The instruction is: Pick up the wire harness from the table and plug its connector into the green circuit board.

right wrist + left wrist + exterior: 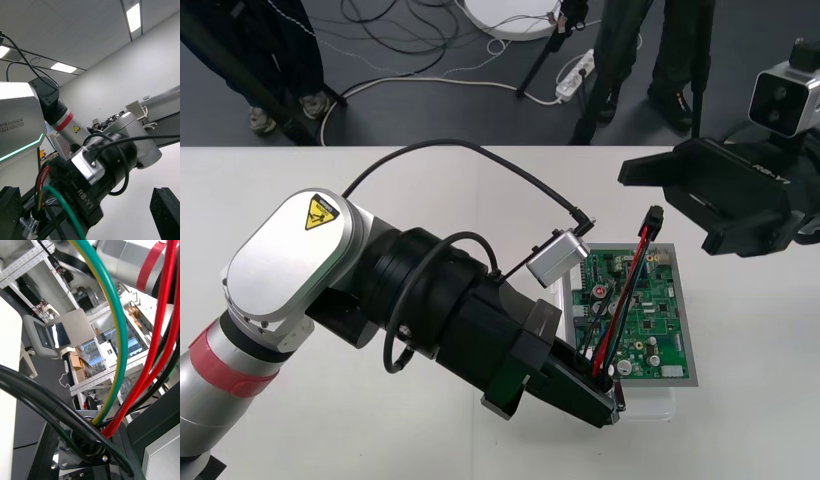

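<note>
The green circuit board (652,318) sits on its white base (650,405) at the table's right. My left gripper (604,392) hovers over the board's near edge, shut on the wire harness at its round metal socket (85,454). From there the red, black and green wires (627,295) rise steeply to the small black plug (653,216), which hangs in the air above the board's far edge. Close beside the plug is my right gripper (668,208), open. Its fingers (165,212) stand far apart in the right wrist view, and the socket (31,221) in the left gripper lies ahead of them.
The bulky left arm (430,310) crosses the table's middle, with a black cable looping above it. The table's far edge runs well behind the board, and dark floor with cables and a power strip lies beyond it.
</note>
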Robot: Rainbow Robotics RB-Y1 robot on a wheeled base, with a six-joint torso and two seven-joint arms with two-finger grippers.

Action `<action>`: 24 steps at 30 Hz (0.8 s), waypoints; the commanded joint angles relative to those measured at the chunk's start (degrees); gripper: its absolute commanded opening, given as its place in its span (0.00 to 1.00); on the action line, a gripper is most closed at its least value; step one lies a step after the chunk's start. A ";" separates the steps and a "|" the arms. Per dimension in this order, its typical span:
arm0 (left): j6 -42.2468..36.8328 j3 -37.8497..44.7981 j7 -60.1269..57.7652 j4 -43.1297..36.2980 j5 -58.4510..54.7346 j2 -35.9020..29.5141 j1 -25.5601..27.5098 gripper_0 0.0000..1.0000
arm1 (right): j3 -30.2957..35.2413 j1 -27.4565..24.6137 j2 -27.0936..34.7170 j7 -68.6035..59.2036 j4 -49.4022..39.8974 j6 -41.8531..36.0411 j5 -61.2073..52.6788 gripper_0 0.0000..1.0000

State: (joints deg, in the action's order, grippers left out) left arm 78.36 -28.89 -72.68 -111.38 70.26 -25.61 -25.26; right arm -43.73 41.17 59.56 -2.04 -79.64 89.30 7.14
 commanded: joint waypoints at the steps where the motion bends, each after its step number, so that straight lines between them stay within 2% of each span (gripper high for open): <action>1: -2.07 -2.13 2.01 -0.69 -1.27 -0.32 -1.19 0.00 | 1.98 4.01 -0.68 -3.15 1.15 0.70 -1.34 1.00; 24: -2.77 -2.05 2.27 -0.69 -3.55 -1.11 -1.02 0.00 | 2.59 -2.58 0.64 -4.38 -11.33 0.70 -1.96 1.00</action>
State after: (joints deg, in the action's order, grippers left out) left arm 78.36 -29.99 -72.64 -111.34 67.90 -25.76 -25.26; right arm -43.25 39.89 59.17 -4.32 -88.07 89.35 6.22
